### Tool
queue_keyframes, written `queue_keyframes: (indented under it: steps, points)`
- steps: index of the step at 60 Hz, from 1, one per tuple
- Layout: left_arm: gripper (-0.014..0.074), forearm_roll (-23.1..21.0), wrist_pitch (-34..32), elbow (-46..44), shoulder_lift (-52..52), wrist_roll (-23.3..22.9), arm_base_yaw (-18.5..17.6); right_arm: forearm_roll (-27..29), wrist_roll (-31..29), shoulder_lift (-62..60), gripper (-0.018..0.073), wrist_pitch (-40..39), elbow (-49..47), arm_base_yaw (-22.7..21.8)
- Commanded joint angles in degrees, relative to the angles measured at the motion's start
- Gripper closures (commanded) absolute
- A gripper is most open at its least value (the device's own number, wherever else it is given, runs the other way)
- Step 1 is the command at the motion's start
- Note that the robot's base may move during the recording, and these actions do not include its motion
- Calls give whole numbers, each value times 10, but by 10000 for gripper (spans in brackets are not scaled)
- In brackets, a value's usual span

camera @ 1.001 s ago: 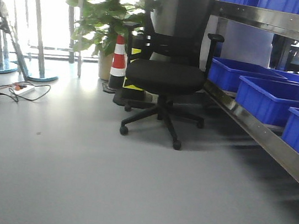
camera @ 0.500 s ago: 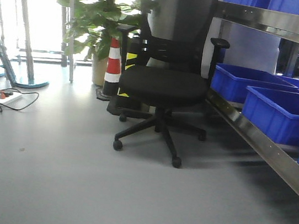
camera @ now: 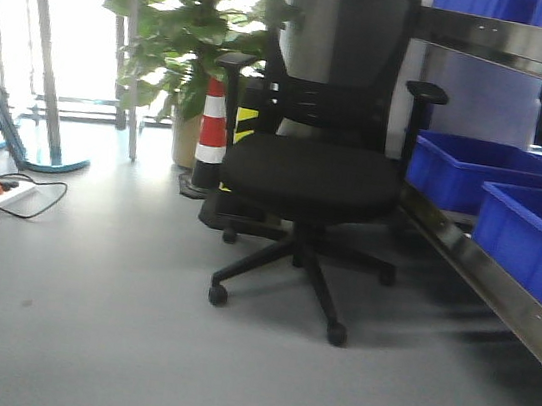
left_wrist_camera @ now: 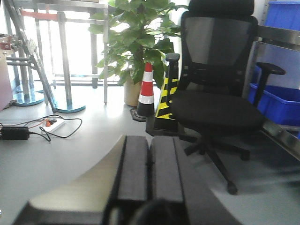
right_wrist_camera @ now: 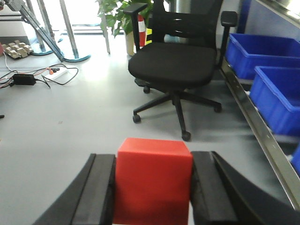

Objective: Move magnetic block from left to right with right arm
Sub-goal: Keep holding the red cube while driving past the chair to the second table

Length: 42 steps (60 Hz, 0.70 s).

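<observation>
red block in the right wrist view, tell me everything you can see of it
The block is a plain solid-red cube with smooth matte faces and sharp edges, and no marks show on it. It sits square and level, clamped in the right tool, whose dark fingers press against its left and right faces. Its top and near face show; its lower edge is cut off by the frame. It is held above the grey floor, and nothing else in view touches it.

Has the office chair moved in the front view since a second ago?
No: the office chair keeps its place beside the traffic cone; both just loom larger.
</observation>
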Motion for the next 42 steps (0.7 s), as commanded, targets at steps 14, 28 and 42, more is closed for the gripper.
queue_keyframes:
  steps: [14,28,42]
  points:
    - [713,0,-50,6,-7,-2,1,-9,-4,8,450,-46,-15,-1]
    - [713,0,-50,6,-7,-2,1,-9,-4,8,450,-46,-15,-1]
    - [713,0,-50,6,-7,-2,1,-9,-4,8,450,-46,-15,-1]
